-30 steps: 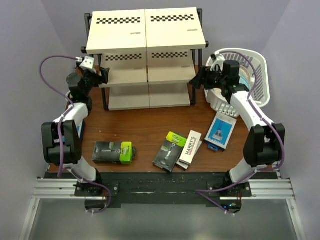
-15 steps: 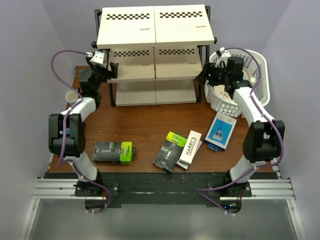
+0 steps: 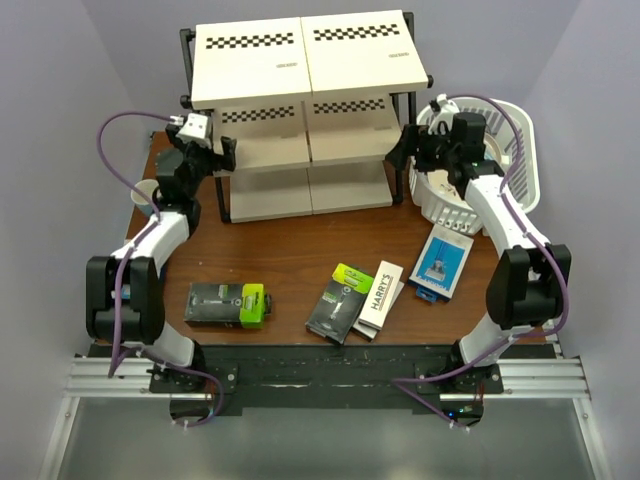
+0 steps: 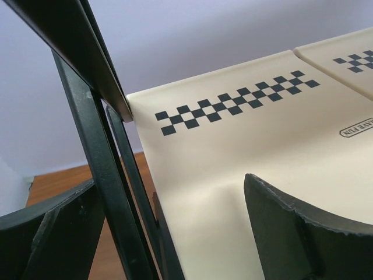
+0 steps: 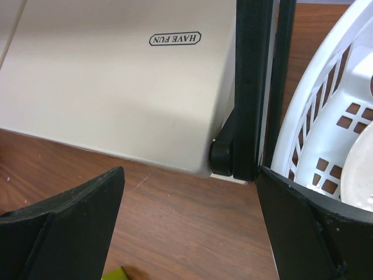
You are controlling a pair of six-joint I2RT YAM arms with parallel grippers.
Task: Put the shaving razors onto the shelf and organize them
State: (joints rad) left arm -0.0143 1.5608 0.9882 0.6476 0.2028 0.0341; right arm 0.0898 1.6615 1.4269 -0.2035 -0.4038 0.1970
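Observation:
The shelf (image 3: 310, 60) stands at the back centre, black frame with cream checkerboard boards. My left gripper (image 3: 222, 155) is open at its left frame; in the left wrist view a black frame post (image 4: 99, 175) runs between the spread fingers of the left gripper (image 4: 175, 239), beside a cream board (image 4: 262, 134). My right gripper (image 3: 402, 150) is open by the shelf's right leg (image 5: 250, 87), with that leg and a cream board's corner between the jaws of the right gripper (image 5: 189, 230). The shaving razors lie on the table: two black-and-green boxes (image 3: 228, 303) (image 3: 340, 300), a HARRY'S box (image 3: 380, 297), a blue-and-white box (image 3: 443, 262).
A white plastic basket (image 3: 515, 170) holding a plate stands right of the shelf, close to my right gripper; its wall (image 5: 326, 134) nearly touches the right finger. A paper cup (image 3: 145, 193) sits at the table's left edge. Purple walls close in on both sides.
The shelf has shifted to the right and back, then settled slightly left. Both grippers have opened wider at its frame.

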